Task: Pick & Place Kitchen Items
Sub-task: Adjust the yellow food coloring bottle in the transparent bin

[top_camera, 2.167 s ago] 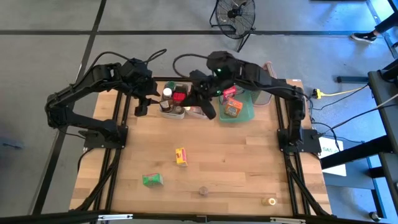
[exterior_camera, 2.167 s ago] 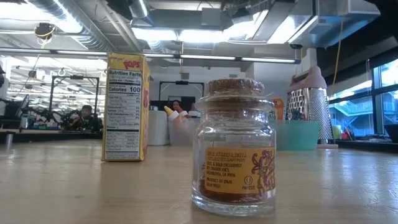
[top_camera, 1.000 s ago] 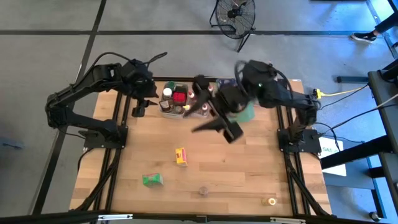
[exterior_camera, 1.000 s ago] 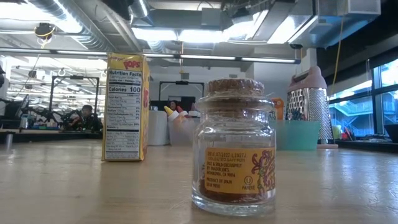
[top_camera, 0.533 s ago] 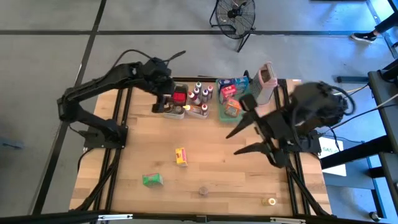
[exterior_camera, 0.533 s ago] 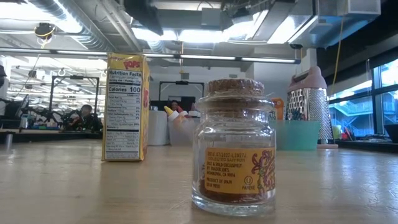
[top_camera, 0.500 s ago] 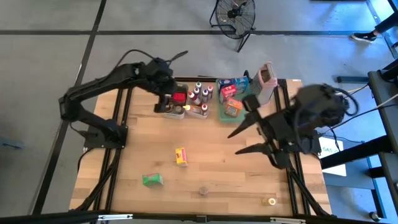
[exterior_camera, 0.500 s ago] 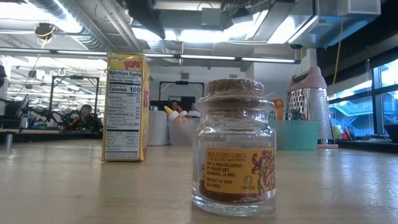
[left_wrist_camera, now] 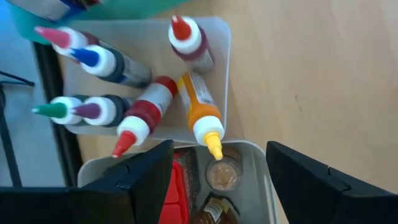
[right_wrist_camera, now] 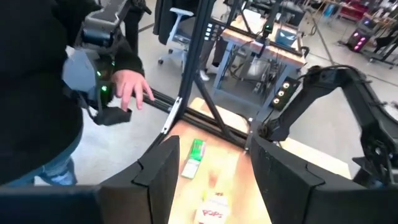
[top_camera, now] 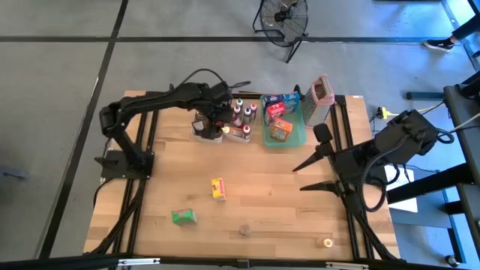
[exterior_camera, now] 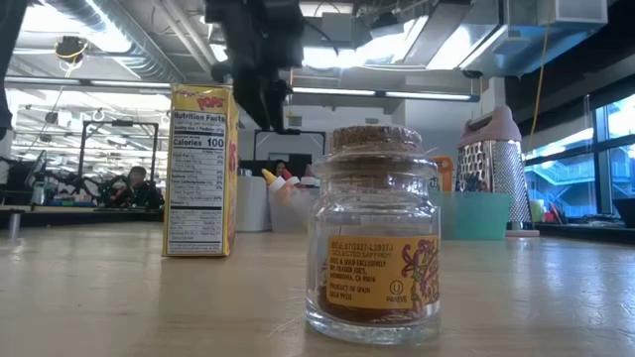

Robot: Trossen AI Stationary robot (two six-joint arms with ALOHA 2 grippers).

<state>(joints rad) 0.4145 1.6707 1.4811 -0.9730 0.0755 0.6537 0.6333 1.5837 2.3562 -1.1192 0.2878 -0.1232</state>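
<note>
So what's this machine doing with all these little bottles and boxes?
It is sorting small kitchen items on a wooden table. The left hand hovers open over the clear tubs at the back, right above the squeeze bottles, holding nothing. The right hand hangs open and empty near the table's right edge. A yellow box, a green box and a cork-topped jar sit loose on the table, not yet put away.

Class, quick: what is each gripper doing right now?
Left gripper: open, empty, above the clear tubs of small bottles.
Right gripper: open, empty, off by the table's right edge.
</note>
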